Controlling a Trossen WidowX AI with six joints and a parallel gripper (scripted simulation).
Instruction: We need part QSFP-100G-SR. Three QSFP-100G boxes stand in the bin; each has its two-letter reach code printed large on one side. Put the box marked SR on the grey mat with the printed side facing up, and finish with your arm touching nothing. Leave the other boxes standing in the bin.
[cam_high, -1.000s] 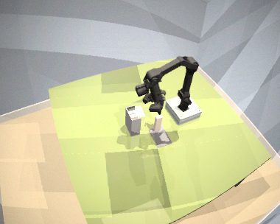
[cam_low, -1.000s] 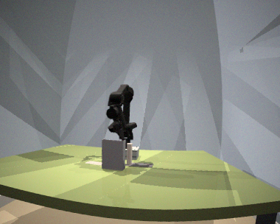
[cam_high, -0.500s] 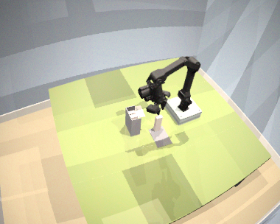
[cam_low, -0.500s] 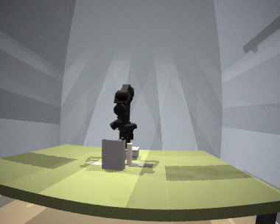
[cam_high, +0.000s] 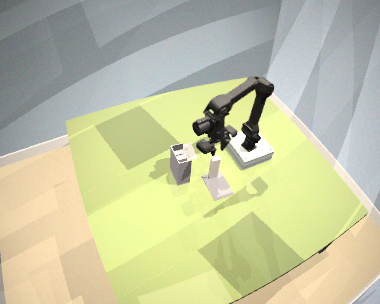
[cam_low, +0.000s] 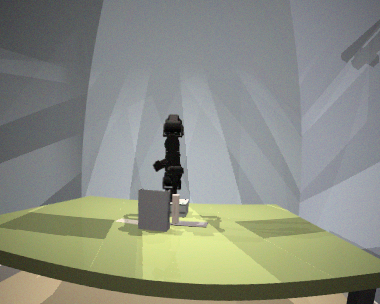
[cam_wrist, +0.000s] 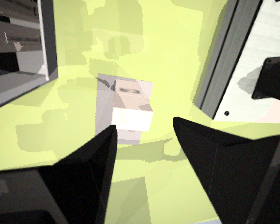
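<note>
Left of the grey mat (cam_high: 222, 191) (cam_low: 197, 224) (cam_wrist: 104, 117) stands the bin (cam_high: 179, 171) (cam_low: 154, 210) (cam_wrist: 51, 45). On the mat, a box (cam_high: 214, 167) (cam_low: 175, 209) (cam_wrist: 132, 119) stands upright, its code unreadable. Above it hangs the end effector (cam_high: 220, 150) (cam_wrist: 144, 125), parted and empty; laying the box printed side up seemingly remains.

The desk (cam_high: 150, 215) (cam_low: 200, 255) (cam_wrist: 165, 40) has a yellow-green top crossed by darker patches of shade. Directly on it, below the parted jaws (cam_high: 216, 150), lies the grey mat (cam_high: 218, 188) (cam_low: 192, 224) (cam_wrist: 104, 112), flat, with an upright pale box on it. To one side of the jaws, near the mat but apart from it, stands the tall grey bin (cam_high: 180, 170) (cam_low: 154, 210) (cam_wrist: 51, 40). On the jaws' other side, the arm's pale base (cam_high: 257, 159) (cam_low: 184, 206) (cam_wrist: 230, 95) rests on the desk.
</note>
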